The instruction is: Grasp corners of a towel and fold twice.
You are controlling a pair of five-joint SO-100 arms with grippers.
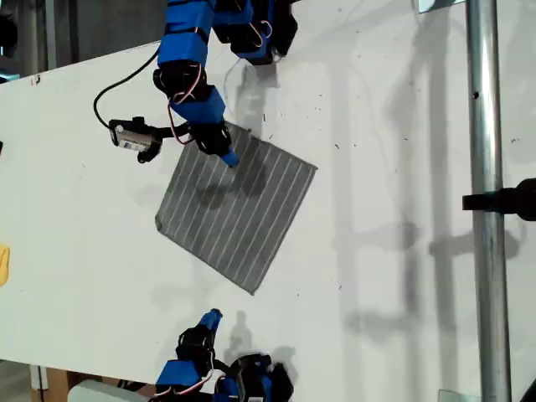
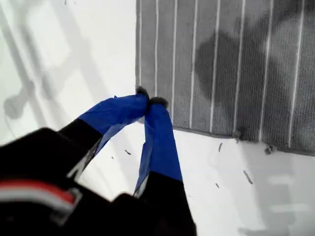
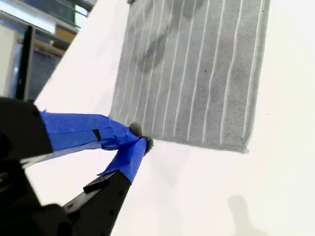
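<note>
The grey towel [image 1: 239, 209] with thin white stripes lies flat and unfolded on the white table. In the exterior view its corners point up, right [image 1: 316, 168], down [image 1: 254, 292] and left [image 1: 157, 223]. My first gripper [image 1: 229, 157] reaches in from the exterior view's top and is shut. Its tips [image 2: 150, 97] hover above the towel [image 2: 221, 73] by the upper corner, which the fingers hide; no fabric is lifted. My second gripper [image 1: 213, 316] is shut near the exterior view's bottom, off the cloth. The second wrist view shows this gripper [image 3: 140, 137] short of the towel [image 3: 197, 73] edge.
A small wrist camera [image 1: 134, 138] on a black cable juts from the first arm. A metal pole [image 1: 486, 209] with a black clamp crosses the exterior view's right. A yellow object [image 1: 3, 264] shows at its left edge. Small dark specks [image 2: 246, 177] dot the table [image 1: 394, 251].
</note>
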